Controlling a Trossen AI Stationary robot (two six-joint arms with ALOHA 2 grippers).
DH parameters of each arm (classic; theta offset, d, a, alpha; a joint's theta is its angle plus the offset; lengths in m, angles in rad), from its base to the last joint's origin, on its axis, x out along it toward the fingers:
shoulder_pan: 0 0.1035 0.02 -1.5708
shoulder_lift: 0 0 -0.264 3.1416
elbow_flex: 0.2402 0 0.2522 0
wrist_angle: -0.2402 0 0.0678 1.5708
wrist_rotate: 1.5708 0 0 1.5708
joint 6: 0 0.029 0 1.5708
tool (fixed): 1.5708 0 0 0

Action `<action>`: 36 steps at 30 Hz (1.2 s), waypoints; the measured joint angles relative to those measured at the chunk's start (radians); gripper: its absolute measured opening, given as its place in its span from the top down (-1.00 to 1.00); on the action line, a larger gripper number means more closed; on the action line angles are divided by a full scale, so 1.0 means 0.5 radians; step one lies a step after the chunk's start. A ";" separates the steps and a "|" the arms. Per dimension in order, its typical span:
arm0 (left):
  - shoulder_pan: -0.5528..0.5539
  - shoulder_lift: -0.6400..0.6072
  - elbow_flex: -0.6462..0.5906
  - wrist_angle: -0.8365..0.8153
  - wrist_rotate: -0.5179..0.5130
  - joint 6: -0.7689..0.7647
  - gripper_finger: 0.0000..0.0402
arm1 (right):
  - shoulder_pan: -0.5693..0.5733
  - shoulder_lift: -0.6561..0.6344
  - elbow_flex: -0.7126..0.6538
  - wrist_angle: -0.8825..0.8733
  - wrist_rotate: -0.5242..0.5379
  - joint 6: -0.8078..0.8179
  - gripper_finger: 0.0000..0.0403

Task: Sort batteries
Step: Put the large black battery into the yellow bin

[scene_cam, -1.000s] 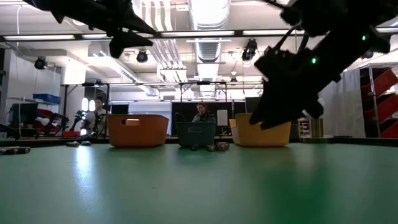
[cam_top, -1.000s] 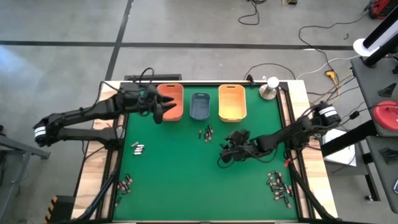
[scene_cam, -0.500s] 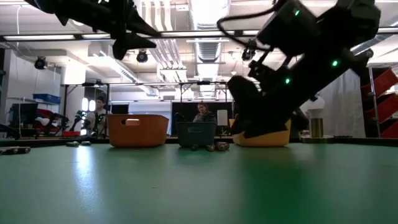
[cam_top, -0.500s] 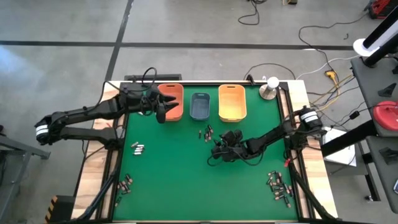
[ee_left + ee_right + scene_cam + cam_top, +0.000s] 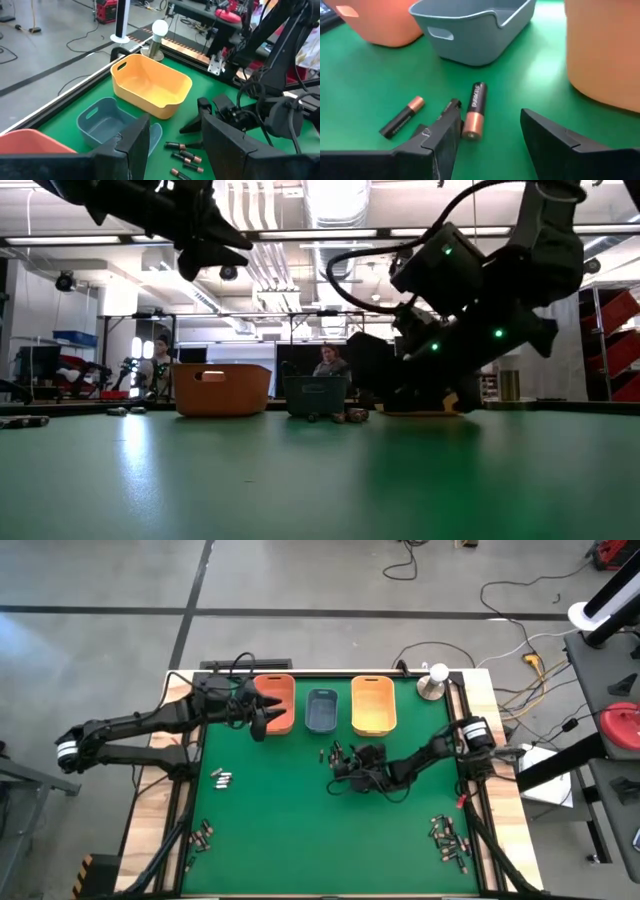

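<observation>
High view: right end effector [image 5: 338, 765] sits low over the desk [image 5: 290, 840], just beside the small cluster of batteries [image 5: 331, 752] in front of the blue-grey bin [image 5: 322, 711]. Left end effector [image 5: 262, 721] hangs over the orange bin [image 5: 275, 703], waiting.

Low view: the right arm is nearly on the desk; contact is hard to judge here.

Left wrist view: fingers spread wide, nothing held.

Right wrist view: fingers wide apart, with one copper-ended battery [image 5: 473, 116] lying close by the one finger [image 5: 437, 142]. I would centre on that cell, square the fingers across its length, then close gently so the neighbours stay put.
</observation>
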 joint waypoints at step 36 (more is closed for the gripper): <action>0.002 0.038 0.015 -0.050 -0.005 0.016 0.21 | -0.122 0.149 0.066 0.014 -0.159 -0.470 0.45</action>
